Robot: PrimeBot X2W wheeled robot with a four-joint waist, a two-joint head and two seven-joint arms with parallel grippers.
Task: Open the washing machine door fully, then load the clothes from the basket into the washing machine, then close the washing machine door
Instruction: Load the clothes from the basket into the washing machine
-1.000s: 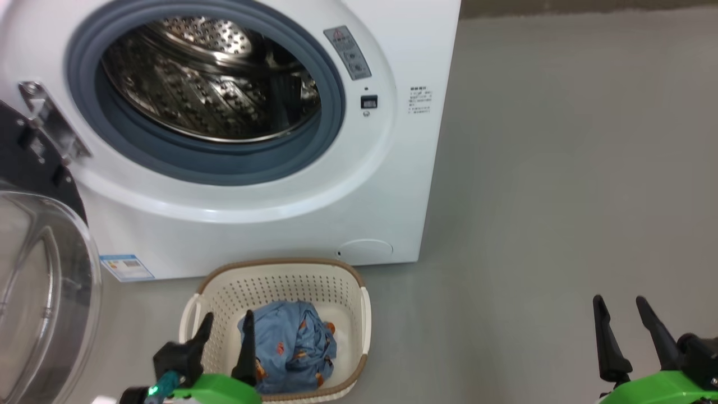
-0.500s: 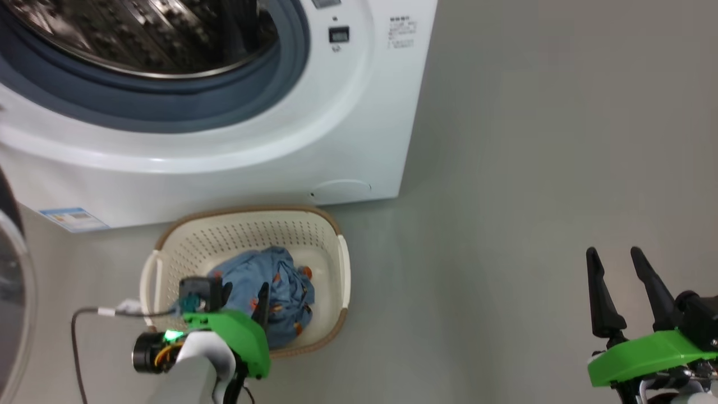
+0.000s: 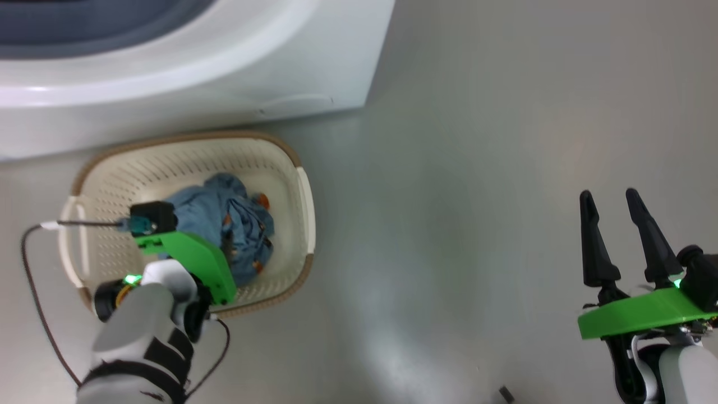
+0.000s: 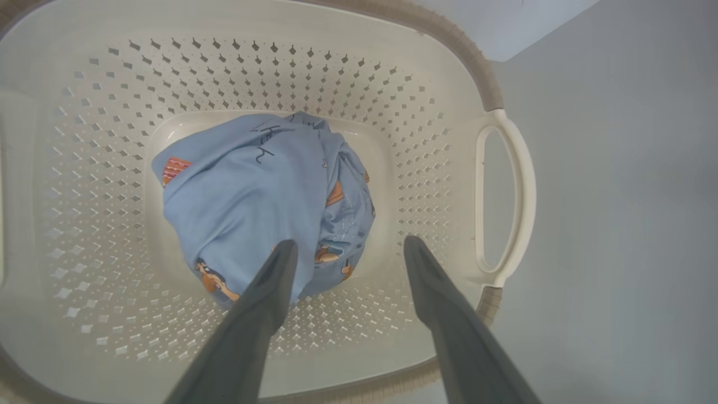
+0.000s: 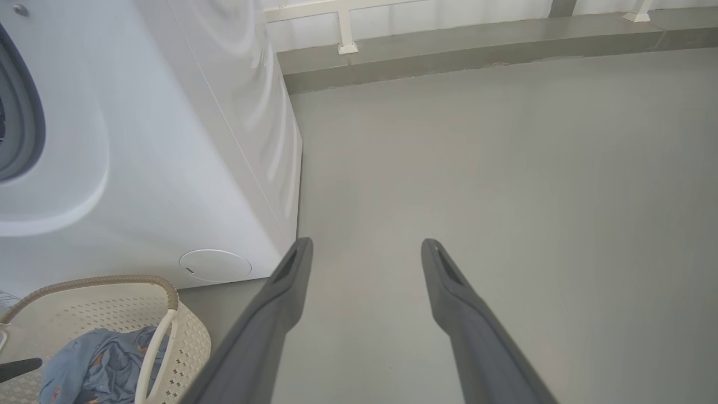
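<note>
Blue clothes [image 4: 252,196] bundled in basket [image 4: 437,140]; left fingers [image 4: 269,292] spread over them; right fingers [image 5: 280,292] spread above floor [image 5: 505,168].

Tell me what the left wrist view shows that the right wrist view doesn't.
Left wrist view: the open left gripper poised over the clothes, looking straight down into the basket to its smooth bottom. Right wrist view: the open right gripper above the floor, and the washing machine with its round filter cap. Both: the basket, the clothes, the floor.
</note>
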